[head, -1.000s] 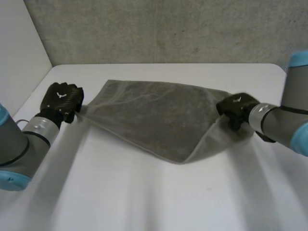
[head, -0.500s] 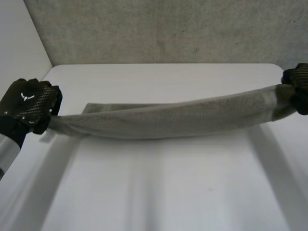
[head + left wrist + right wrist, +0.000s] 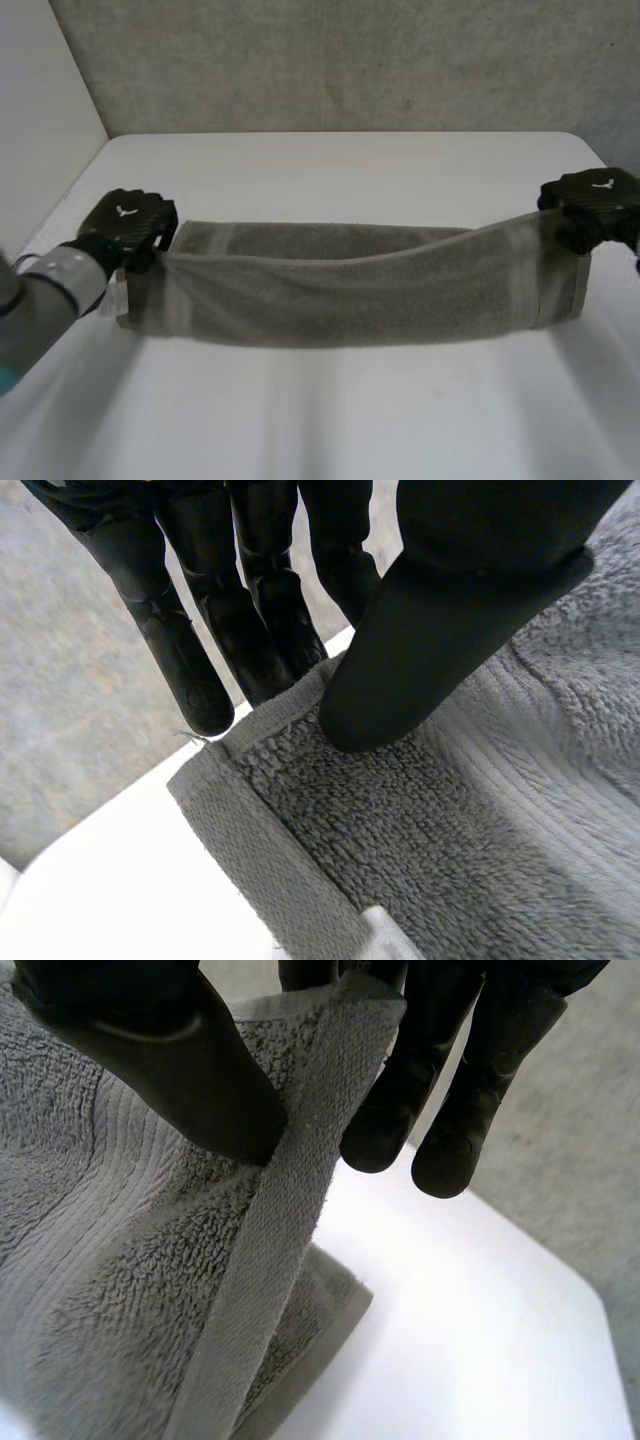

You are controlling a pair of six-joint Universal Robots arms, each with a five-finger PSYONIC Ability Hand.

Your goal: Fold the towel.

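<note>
A grey towel (image 3: 360, 285) hangs stretched in a long, doubled band across the middle of a white table (image 3: 350, 420), held up at its two ends. The left hand (image 3: 130, 225) grasps the towel's left end at an upper corner. In its wrist view the thumb (image 3: 440, 630) presses down on the terry pile while the fingers (image 3: 190, 650) run behind the hemmed edge, pinching the cloth between them. The right hand (image 3: 595, 205) grasps the opposite end near the table's right edge in the same way, with its thumb on the ribbed band by the hem and its fingers behind the folded-over edge. The towel sags slightly toward the left, and its lower edge comes down close to the tabletop. Whether it touches there cannot be told. The tabletop is smooth and plain with a rounded far corner on the right. Behind it rises a wall (image 3: 350, 60) of rough, speckled grey material, and a plain white panel (image 3: 40, 110) closes off the left side, slanting toward the table's far left corner.
</note>
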